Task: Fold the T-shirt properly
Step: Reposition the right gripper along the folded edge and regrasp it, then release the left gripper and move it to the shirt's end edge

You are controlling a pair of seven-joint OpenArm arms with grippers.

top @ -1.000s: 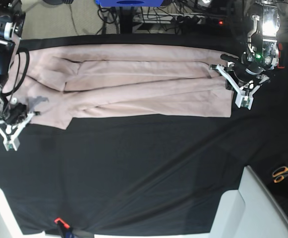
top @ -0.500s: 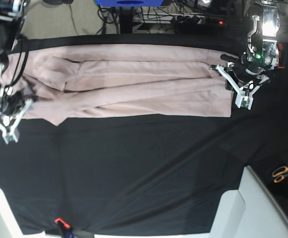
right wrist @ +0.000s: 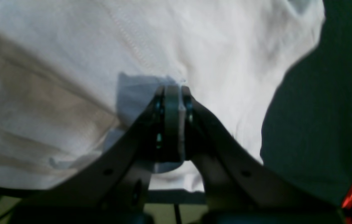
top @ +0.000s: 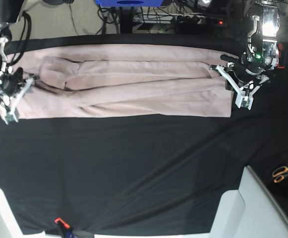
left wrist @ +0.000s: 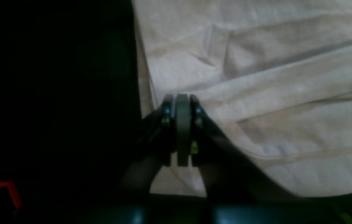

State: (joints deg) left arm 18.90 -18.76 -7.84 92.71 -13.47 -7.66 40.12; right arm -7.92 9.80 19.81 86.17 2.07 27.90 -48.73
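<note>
While the T-shirt (top: pixel 129 82) lies stretched as a long band across the far part of the black-clothed surface (top: pixel 144 168), it is gripped at one short end. The left hand (left wrist: pixel 182 107) is closed above the hem edge, with no cloth between its fingers. The right hand (right wrist: pixel 171 93) is clamped on fabric at the opposite end, by a seam. This one-ended hold is judged to arrange the band's end ahead of a crosswise fold. The near long edge is seen to run fairly straight. Ample bare cloth-covered room is left toward the near side. Scissors (top: pixel 282 173) are noted well apart, beyond the surface's edge.
</note>
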